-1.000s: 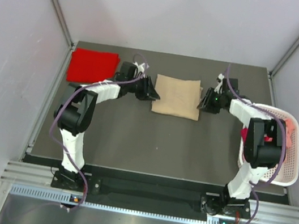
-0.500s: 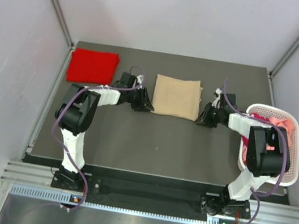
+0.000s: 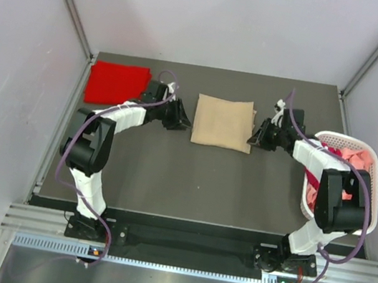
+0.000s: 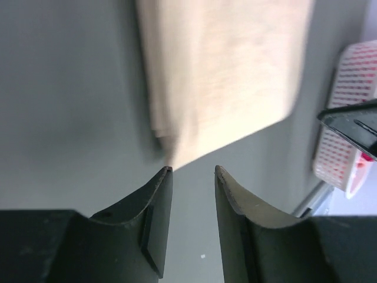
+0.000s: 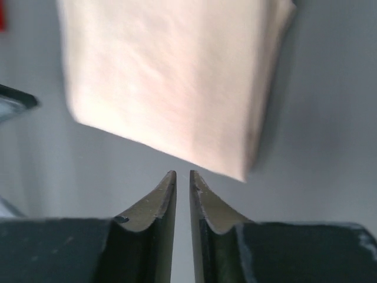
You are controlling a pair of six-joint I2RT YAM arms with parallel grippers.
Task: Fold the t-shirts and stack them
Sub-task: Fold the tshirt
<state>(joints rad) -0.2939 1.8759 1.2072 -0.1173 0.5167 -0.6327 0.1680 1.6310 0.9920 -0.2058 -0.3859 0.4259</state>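
As seen from the top external camera, the tan t-shirt lies folded into a flat rectangle at the middle rear of the dark table. The red t-shirt is folded flat at the rear left corner, well apart from it. The left gripper sits low just beside the tan t-shirt's left edge and the right gripper just beside its right edge. The white basket stands at the table's right edge, holding pink and red cloth. From the left wrist, the fingers stand clearly apart with nothing between them, tips pointing at a corner of the tan t-shirt. The picture is blurred there, so the tips appear just short of the cloth, though contact cannot be ruled out. From the right wrist, the fingers are drawn near each other with a thin slit left between them, empty, tips close to the tan t-shirt's edge.
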